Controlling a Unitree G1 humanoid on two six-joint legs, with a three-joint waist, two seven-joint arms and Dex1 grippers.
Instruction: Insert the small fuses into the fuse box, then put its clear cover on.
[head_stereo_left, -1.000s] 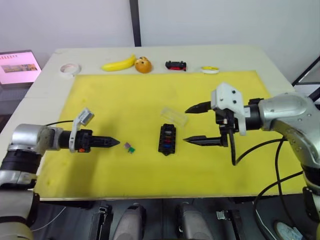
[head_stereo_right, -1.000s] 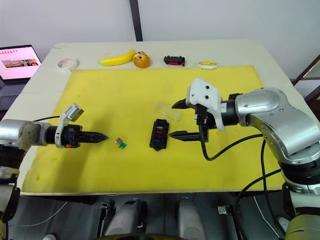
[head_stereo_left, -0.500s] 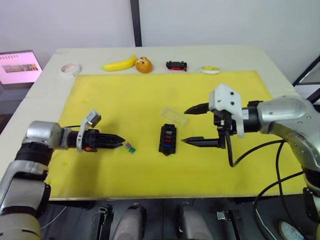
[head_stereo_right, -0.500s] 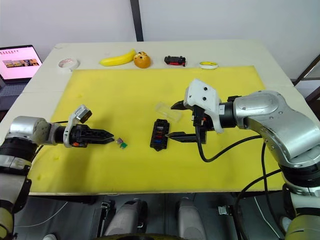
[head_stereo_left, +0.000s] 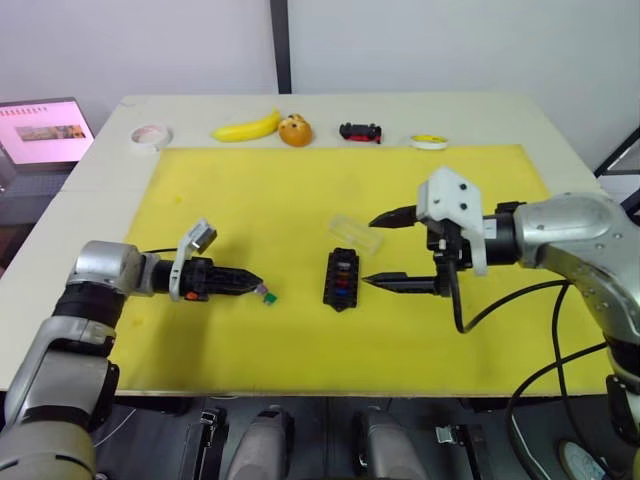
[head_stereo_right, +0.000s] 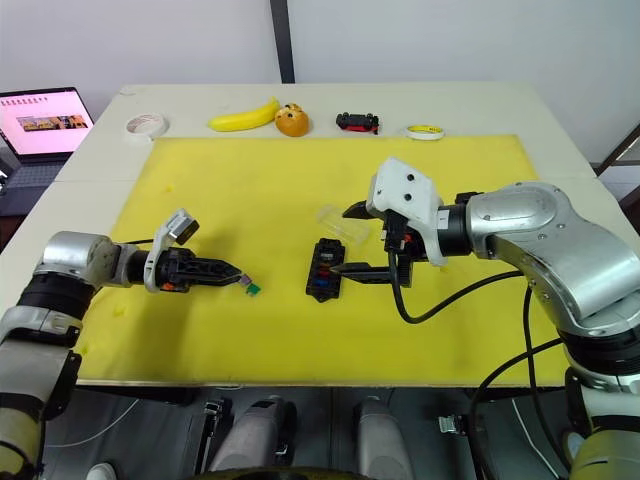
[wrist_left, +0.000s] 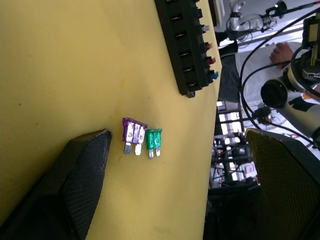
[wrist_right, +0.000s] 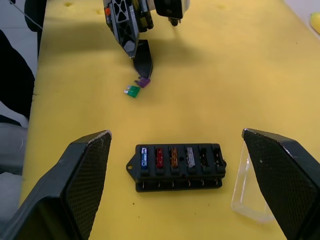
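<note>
Left gripper (wrist_left: 175, 165), fingers apart, is just short of the purple fuse (wrist_left: 131, 134) and green fuse (wrist_left: 153, 141). Right gripper (wrist_right: 177, 187), fingers apart, hovers just short of the fuse box (wrist_right: 177, 166).

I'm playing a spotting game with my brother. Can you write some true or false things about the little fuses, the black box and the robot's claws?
1. Two loose fuses lie on the yellow mat, a purple fuse and a green fuse. True.
2. The clear cover is already on the fuse box. False: it lies on the mat beside the box.
3. The left end effector is open, with the two loose fuses just ahead of its fingers. True.
4. The right end effector is shut on the fuse box. False: it is open and holds nothing.
5. Every slot in the fuse box is empty. False: several coloured fuses already sit in it.
</note>
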